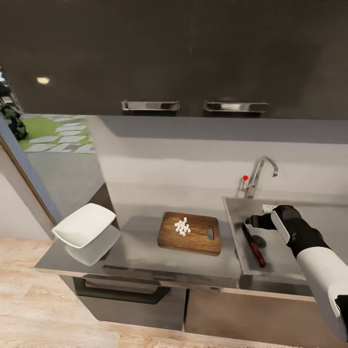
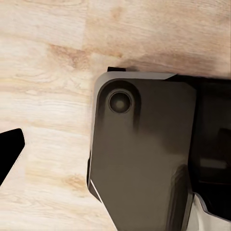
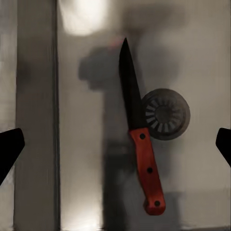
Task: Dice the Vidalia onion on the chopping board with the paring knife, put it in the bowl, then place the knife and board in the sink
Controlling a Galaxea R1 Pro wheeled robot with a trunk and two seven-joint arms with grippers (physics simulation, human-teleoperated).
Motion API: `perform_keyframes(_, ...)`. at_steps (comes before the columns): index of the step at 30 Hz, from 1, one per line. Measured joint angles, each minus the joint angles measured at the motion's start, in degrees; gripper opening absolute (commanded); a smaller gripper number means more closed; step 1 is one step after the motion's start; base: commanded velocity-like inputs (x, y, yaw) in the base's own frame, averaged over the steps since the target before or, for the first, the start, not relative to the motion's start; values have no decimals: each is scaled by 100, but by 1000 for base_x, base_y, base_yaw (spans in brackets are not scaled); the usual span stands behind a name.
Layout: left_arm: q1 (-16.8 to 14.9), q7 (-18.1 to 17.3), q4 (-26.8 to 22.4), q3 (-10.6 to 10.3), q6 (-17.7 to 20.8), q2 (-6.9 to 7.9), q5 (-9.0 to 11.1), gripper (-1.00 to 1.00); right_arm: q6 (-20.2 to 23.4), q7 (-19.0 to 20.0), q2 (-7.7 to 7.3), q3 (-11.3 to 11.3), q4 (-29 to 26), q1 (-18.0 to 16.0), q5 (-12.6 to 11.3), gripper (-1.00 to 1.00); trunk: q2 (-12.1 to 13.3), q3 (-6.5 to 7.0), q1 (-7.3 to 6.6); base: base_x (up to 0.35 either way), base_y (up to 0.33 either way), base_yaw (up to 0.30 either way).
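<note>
The knife [image 3: 139, 139] lies flat in the sink [image 1: 232, 227] beside the drain [image 3: 166, 114], and the right pincer [image 1: 251, 221] hovers above it, spread wide and empty. The diced onion [image 1: 182, 226] sits on the board [image 1: 189, 233] on the desk [image 1: 140, 246], well apart from the bowl [image 1: 84, 224]. Moving the board to the sink now would likely spill the onion.

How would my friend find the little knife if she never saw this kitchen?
Find the steel sink under the shiny faucet, right of the wooden chopping board. The paring knife lies flat on the sink's bottom, beside the round drain. Its red handle and dark pointed blade stand out against all that grey.
</note>
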Motion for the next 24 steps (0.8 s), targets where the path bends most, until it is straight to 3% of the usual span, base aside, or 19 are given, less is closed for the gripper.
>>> perform_keyframes(11,0,0,0,0,0,0,0,100,0,0,0,0,0,0,0,100,0,0,-1,-86,261,0)
perform_keyframes(24,0,0,0,0,0,0,0,100,-5,1,0,0,8,0,10,100,-1,0,-3,115,272,0)
